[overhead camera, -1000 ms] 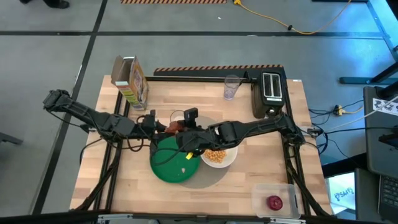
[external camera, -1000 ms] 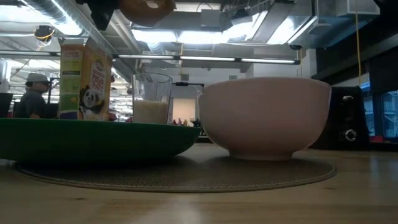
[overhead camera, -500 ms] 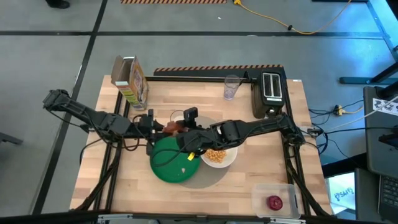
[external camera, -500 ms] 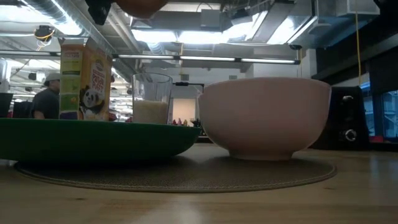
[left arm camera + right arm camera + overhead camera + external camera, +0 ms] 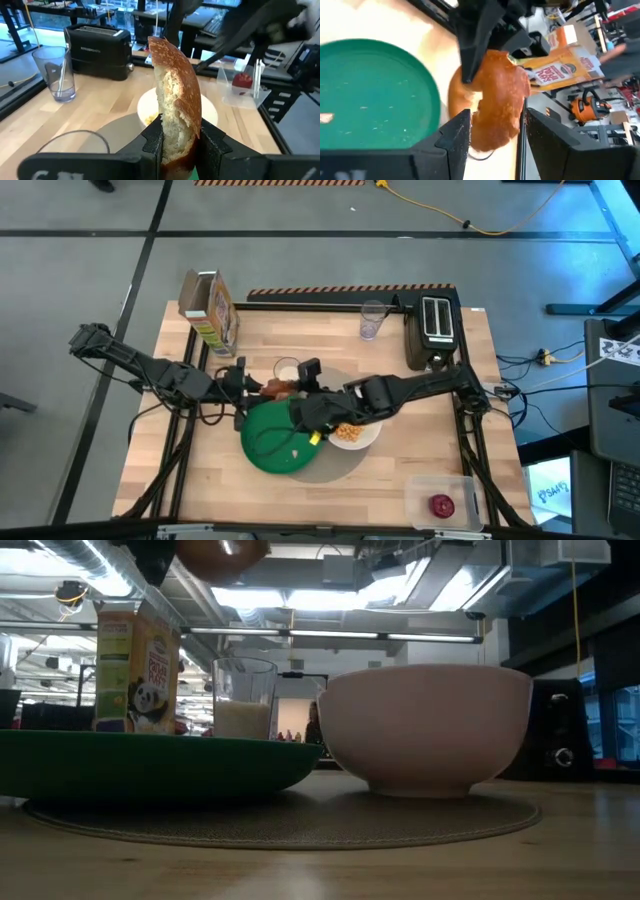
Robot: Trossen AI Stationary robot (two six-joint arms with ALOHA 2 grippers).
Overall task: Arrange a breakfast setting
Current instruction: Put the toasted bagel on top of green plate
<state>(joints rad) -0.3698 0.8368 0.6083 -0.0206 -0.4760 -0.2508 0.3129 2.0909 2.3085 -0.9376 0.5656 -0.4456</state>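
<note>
My left gripper (image 5: 262, 385) is shut on the brown bagel (image 5: 276, 388) in the air by the far rim of the round green plate (image 5: 270, 445). My right gripper (image 5: 292, 395) is open, with a finger on either side of the same bagel (image 5: 490, 105). The white bowl (image 5: 352, 435) of cereal sits beside the plate on the round grey mat (image 5: 335, 465). The small milk glass (image 5: 287, 369) stands just beyond them. The red apple (image 5: 442, 505) lies in a clear tub at the near right. The spoon does not show. My left gripper pinches the bagel's ring (image 5: 175, 127) between its two fingers, one on each flat face. The fingers come level from the table's left. The bagel stands on edge, lifted clear of the plate. I cannot tell whether my right gripper touches the bagel.
A cereal box (image 5: 210, 310) stands at the far left. An empty glass (image 5: 373, 320) and a black toaster (image 5: 436, 328) stand along the far edge. Bare wood shows at the near left and far middle.
My right arm has shifted a little toward the table's near edge, over the plate and bowl. The bagel has stayed in my left gripper and has turned a little, so the low view now shows its brown crust, not its hole.
</note>
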